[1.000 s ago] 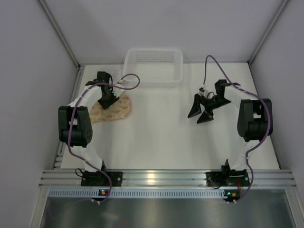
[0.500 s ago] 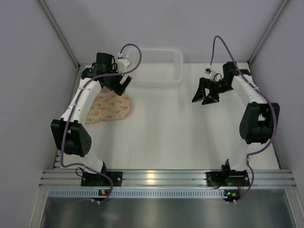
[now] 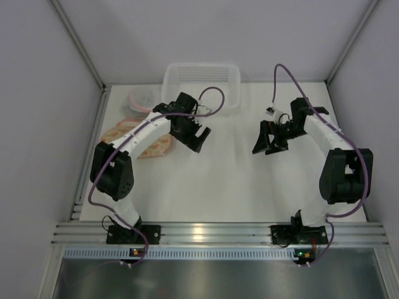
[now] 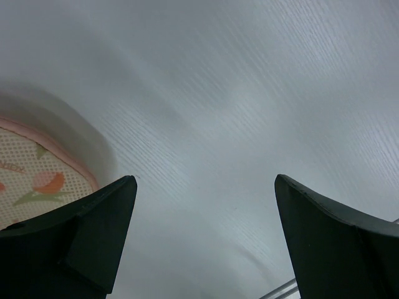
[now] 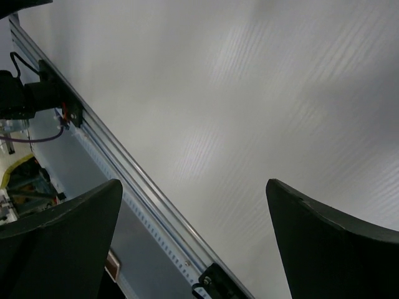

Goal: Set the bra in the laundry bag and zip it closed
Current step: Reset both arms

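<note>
1. Bra (image 3: pixel 140 99), as I judged the small pink-edged bundle to be, lay at the far left of the table (image 3: pixel 212 187); it sat near the white basket (image 3: pixel 234 93) and apart from the laundry bag (image 3: pixel 157 147); it was not in the bag, so I judged the first step not yet done.
2. My left gripper (image 3: pixel 198 138) stood spread wide and empty over bare table, just right of the bag's rounded end; its wrist view showed nothing between the fingers, only the bag's pink-piped edge (image 4: pixel 31 180) at lower left.
3. My right gripper (image 3: pixel 264 148) was likewise spread and empty; it hung over the right half of the table, well apart from both items; I judged it to be waiting.
4. The bag lay flat, my left forearm crossing above it; I judged that a flat lie keeps its mouth reachable; I could not see the zip, nor whether it was open.
5. The bag's long axis ran left to right, rounded end toward the centre; the bra looked a rounded heap, too small to tell its axis or facing.
</note>
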You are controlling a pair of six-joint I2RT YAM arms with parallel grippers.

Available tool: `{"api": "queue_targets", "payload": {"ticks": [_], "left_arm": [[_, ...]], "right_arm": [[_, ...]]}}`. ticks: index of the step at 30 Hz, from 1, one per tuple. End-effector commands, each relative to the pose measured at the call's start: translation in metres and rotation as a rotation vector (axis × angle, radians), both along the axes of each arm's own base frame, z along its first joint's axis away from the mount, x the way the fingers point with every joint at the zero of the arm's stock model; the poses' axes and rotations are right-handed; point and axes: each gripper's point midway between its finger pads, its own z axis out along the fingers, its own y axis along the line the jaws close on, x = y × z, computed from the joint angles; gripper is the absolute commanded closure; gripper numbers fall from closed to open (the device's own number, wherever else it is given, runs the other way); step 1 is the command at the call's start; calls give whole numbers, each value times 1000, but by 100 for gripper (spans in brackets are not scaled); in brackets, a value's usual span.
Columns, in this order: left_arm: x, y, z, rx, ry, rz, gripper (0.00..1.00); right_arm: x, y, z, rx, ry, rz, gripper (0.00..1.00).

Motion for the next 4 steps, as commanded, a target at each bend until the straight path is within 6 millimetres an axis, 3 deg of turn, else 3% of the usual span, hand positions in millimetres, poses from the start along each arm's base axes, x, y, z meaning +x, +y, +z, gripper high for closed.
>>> {"api": "queue_targets", "payload": {"ticks": [1,4], "left_arm": [[-2,-8,4,-56,28,43,2],[1,-12,9,-73,23,37,2]], "right_arm": [[-5,9,15,15,-122,56,1],[-9,9,12,8,-124,53,1]]}}
